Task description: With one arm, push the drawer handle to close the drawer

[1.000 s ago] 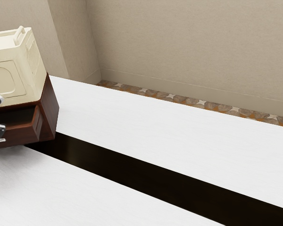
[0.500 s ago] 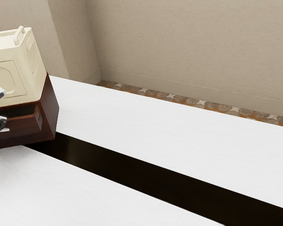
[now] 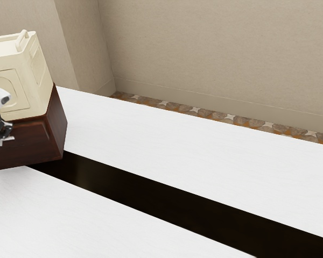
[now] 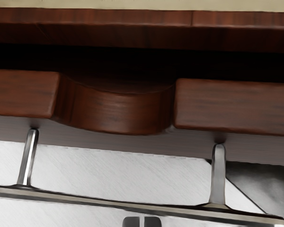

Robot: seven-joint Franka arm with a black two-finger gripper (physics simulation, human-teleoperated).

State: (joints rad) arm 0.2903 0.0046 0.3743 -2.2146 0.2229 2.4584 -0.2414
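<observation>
Bright, diffuse light leaves the white desk nearly washed out and the beige wall evenly lit. A faint sheen marks the black strip. In the wrist view, the metal drawer handle glints below a gap sunk in near-black shadow.

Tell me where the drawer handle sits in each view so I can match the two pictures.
Exterior view: the handle is a thin metal bar at the exterior view's left edge, against the drawer front.
Wrist view: the handle is a long metal bar on two posts, standing off the drawer front.
Shared landmark: the brown drawer front.
</observation>
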